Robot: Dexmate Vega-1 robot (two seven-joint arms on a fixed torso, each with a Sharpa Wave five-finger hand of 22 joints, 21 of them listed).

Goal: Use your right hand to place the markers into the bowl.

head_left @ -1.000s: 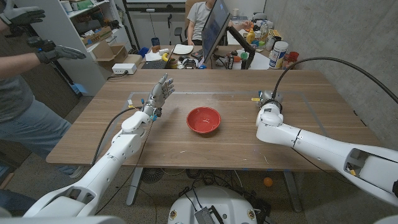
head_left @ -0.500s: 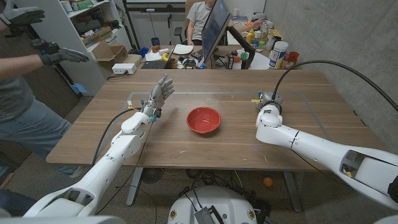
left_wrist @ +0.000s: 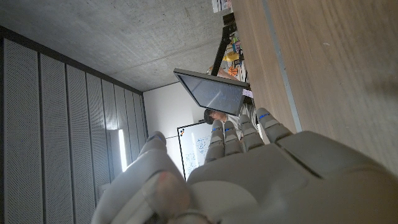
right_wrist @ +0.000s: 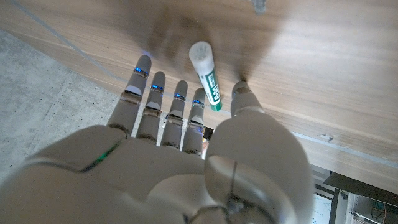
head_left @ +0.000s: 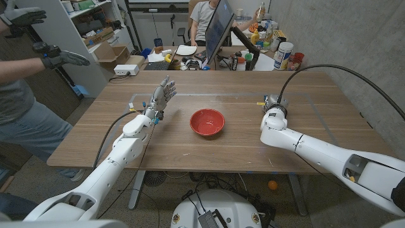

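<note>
The right hand (head_left: 273,104) sank slightly toward the table top, and its forearm lay a little lower and further along the table (head_left: 209,149) than 1 second before. In the right wrist view a green-banded marker (right_wrist: 206,75) with a white cap stood between the thumb and the fingers (right_wrist: 163,102), though a firm grip could not be confirmed. At the left edge, the person's gloved hand (head_left: 58,57) drifted slightly lower. At the desk behind, the seated person's arm (head_left: 259,12) rose from reaching toward the bottles to pointing upward.
</note>
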